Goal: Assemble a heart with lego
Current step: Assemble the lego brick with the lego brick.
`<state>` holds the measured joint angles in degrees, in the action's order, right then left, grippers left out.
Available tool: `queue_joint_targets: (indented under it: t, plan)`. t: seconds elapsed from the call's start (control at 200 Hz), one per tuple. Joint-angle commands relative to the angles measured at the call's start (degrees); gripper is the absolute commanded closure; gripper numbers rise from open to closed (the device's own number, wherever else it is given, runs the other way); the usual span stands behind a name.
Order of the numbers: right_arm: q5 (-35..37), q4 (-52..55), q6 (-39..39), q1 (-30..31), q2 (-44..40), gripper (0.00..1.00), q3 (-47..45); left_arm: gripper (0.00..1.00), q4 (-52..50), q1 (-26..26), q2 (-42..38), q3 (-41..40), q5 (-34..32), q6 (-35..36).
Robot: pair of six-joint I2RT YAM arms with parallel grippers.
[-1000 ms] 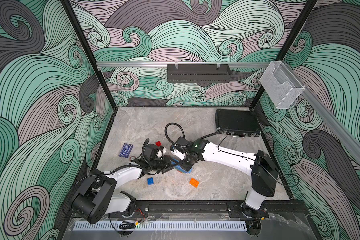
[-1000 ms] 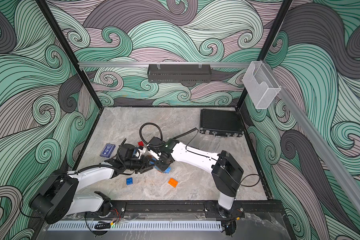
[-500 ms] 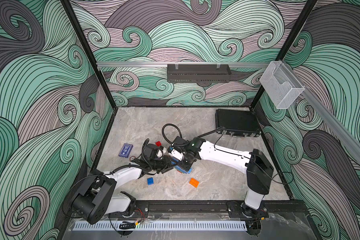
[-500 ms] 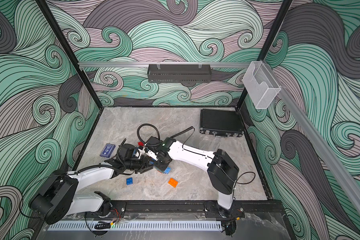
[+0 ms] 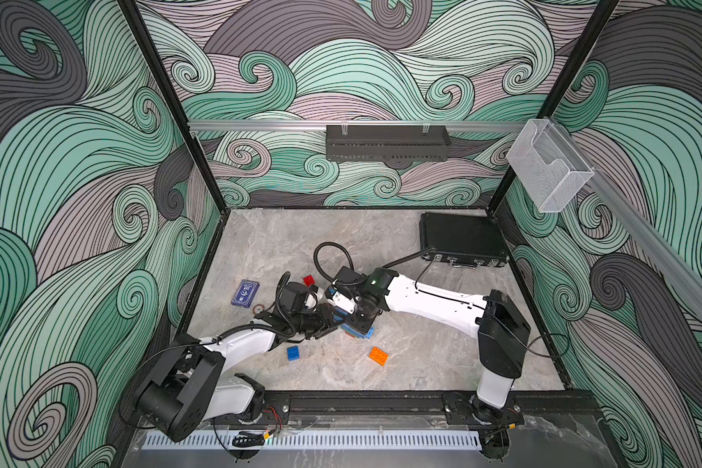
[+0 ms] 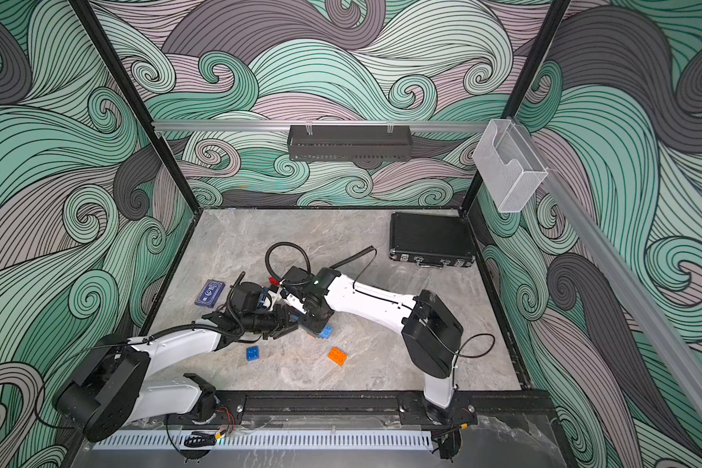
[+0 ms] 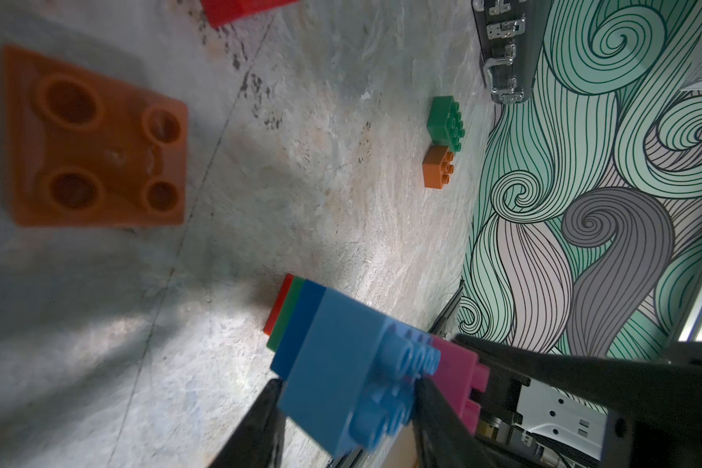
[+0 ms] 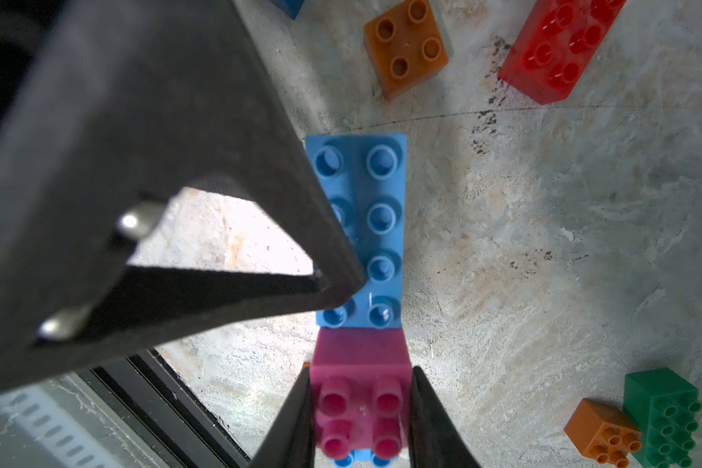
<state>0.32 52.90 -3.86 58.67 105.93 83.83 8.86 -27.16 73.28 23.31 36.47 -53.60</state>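
A closed black case (image 5: pixel 461 239) with metal latches lay flat in the far right corner of the grey marbled tabletop (image 5: pixel 276 239). Well apart from the case, nearer and to its left, lay a flat dark blue card box (image 5: pixel 245 293); a black slotted rack (image 5: pixel 386 142) hung on the wall behind the case, and a white wire-mesh holder (image 5: pixel 548 170) above its right.

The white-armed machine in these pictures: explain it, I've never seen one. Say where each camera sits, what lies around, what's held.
It is a robot: left arm, right arm, over a marbled table. Both top views look down from overhead; the close-ups come from a camera on each wrist. Lying loose: an orange brick, a dark blue brick, a red brick, a card box and a black case. The left gripper clamps a light blue brick; the right gripper holds a pink brick on it.
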Motion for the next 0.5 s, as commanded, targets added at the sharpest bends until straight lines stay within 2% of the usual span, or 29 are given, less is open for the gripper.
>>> queue_joint_targets:
  t: [0.0, 0.17, 0.495]
  plan:
    - [2.2, 2.7, 0.6, 0.0, 6.1, 0.76, -3.8, 0.49, -4.6, -0.2, -0.7, -1.2, -1.9, -0.5]
    - [-0.8, 2.7, 0.3, 0.0, 4.6, 0.76, -1.9, 0.44, -8.2, 0.3, -6.6, 1.2, -2.1, -1.7]
    - [-2.6, 3.4, 0.1, -0.3, 2.6, 0.72, 0.8, 0.43, -18.3, 1.9, -13.4, -0.3, -4.5, -0.4]
